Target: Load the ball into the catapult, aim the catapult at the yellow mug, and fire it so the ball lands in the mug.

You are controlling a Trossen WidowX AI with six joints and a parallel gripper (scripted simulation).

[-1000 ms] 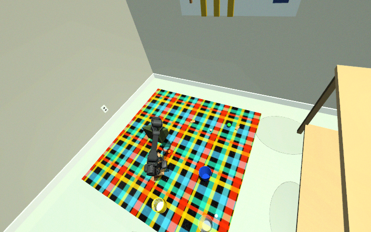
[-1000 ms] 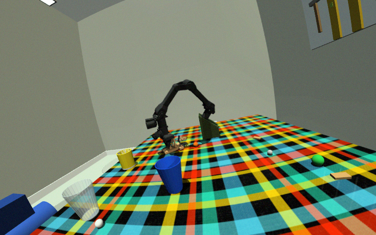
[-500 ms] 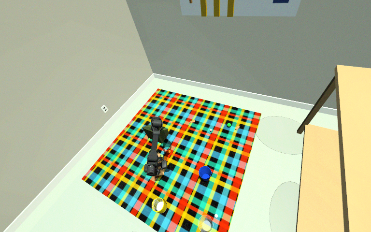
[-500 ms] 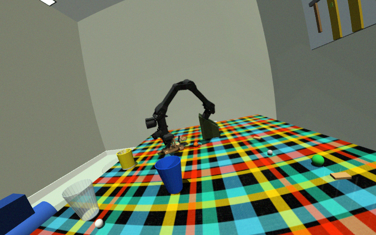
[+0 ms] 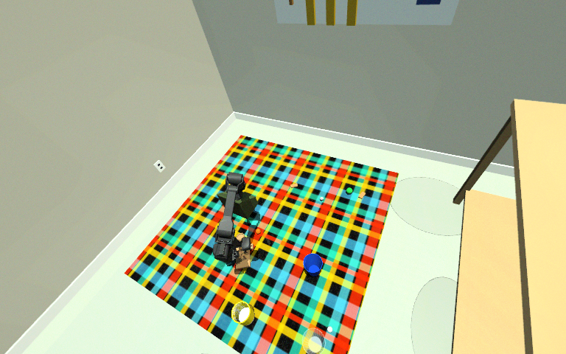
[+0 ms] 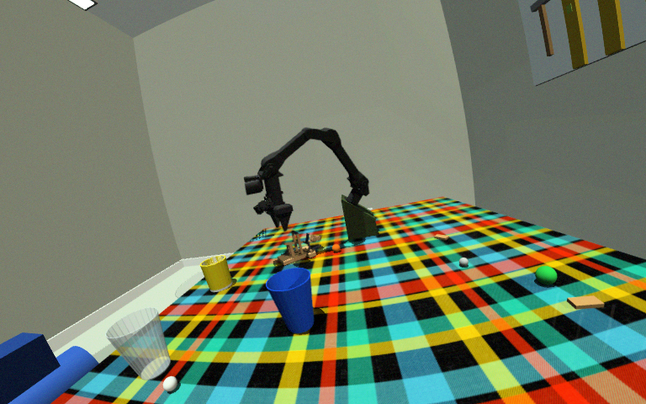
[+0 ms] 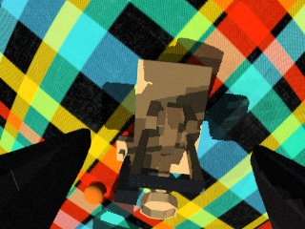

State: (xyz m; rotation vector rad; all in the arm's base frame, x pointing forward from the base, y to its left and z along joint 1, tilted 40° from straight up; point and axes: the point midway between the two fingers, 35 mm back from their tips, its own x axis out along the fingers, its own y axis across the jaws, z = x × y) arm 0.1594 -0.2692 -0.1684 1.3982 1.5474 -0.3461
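Note:
The wooden catapult (image 5: 243,262) (image 6: 291,258) (image 7: 173,81) stands on the mat. Its flat base end faces roughly toward the yellow mug (image 5: 250,318) (image 6: 216,275), and its round cup (image 7: 158,206) is at the opposite end. The cup looks empty in the wrist view. An orange ball (image 5: 258,231) (image 6: 336,247) (image 7: 93,195) lies on the mat beside the catapult's cup end. My gripper (image 6: 282,228) (image 7: 172,145) is wide open and empty, above the catapult, with a finger on each side of it in the wrist view. The yellow mug stands upright.
A blue cup (image 5: 312,267) (image 6: 291,302) and a clear cup (image 5: 313,342) (image 6: 142,342) stand on the checked mat. A green ball (image 5: 349,190) (image 6: 546,275), white balls (image 5: 329,329) (image 6: 463,262) and small wooden blocks (image 5: 362,195) (image 6: 585,301) lie about.

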